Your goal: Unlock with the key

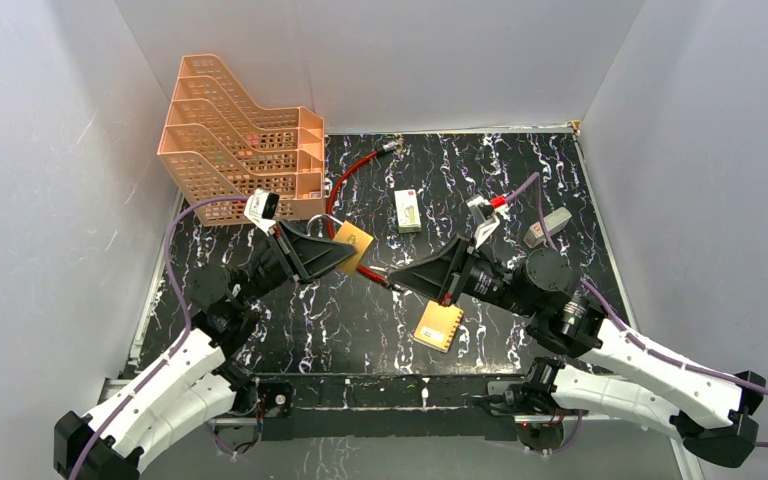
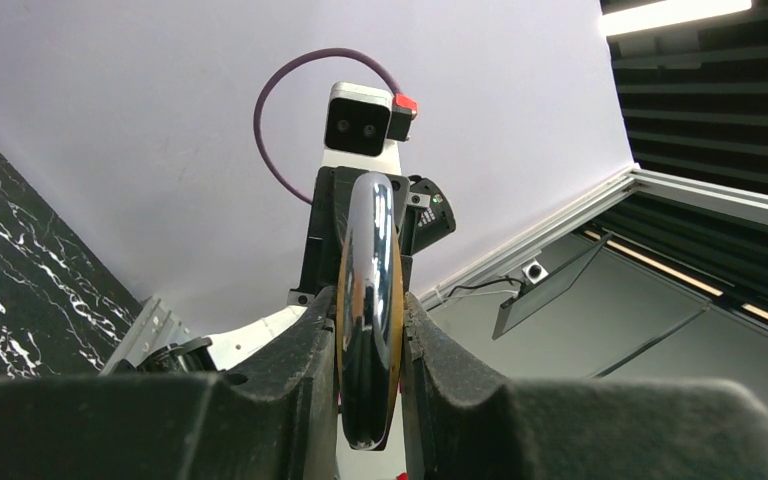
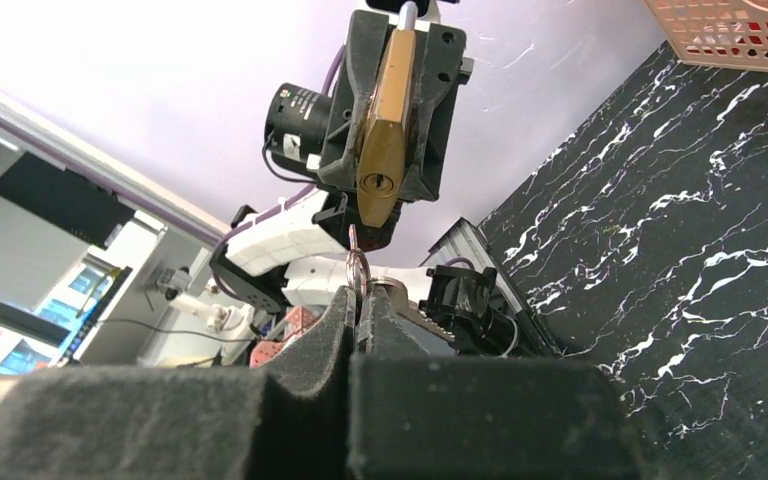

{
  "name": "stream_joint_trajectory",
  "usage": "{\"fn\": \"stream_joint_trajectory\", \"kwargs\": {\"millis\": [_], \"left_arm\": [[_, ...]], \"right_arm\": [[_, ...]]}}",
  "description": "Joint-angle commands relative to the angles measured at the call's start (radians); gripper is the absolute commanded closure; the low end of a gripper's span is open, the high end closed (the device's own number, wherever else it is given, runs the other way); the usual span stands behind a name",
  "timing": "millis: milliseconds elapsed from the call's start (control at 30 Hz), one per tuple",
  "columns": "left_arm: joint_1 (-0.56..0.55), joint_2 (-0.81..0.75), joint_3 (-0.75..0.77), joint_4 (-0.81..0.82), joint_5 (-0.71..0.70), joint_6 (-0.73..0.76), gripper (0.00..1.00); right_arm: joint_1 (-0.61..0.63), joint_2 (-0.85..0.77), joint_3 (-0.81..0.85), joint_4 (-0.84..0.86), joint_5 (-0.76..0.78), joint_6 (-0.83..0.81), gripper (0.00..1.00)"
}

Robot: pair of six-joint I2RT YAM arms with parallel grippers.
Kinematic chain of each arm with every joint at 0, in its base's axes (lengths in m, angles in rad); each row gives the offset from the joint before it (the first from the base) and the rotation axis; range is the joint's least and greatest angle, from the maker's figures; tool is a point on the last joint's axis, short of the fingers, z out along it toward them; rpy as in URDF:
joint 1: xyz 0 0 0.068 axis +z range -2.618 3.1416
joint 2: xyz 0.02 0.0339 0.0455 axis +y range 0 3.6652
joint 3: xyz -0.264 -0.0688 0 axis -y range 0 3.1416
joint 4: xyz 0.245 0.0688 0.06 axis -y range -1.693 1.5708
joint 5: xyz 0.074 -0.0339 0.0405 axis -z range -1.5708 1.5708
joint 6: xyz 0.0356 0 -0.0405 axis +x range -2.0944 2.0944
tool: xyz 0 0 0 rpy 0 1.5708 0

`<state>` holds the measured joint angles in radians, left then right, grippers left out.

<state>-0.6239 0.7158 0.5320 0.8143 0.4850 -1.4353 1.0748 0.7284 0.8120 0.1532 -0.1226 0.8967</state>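
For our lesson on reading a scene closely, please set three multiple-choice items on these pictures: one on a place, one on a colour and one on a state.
1. Where do the peach file trays stand?
A. at the far left corner of the table
B. at its near right corner
C. between the two arm bases

2. What colour is the cable loop?
A. blue
B. red
C. green

3. What is the right gripper doing?
A. standing open and empty
B. gripping the cable loop
C. gripping the key

Answers:
1 A: the trays sit by the left wall at the table's far end.
2 B: the loop shows plainly red against the black marbled top.
3 C: its fingers pinch the key just below the brass padlock, which the left gripper holds.
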Motion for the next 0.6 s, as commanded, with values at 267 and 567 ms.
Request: {"fn": "stream_joint_trajectory", "kwargs": {"millis": [267,567], "left_arm": [[0.003,-0.016,0.060,0.108,-0.036,0.015,1.00],[0.003,-0.017,0.059,0.103,-0.033,0.016,1.00]], "right_arm": [[0.000,0.025,0.013,0.111,0.092,0.080,1.00],[0.000,0.040,-0.001,0.123,0.106,0.106,1.00]]}}
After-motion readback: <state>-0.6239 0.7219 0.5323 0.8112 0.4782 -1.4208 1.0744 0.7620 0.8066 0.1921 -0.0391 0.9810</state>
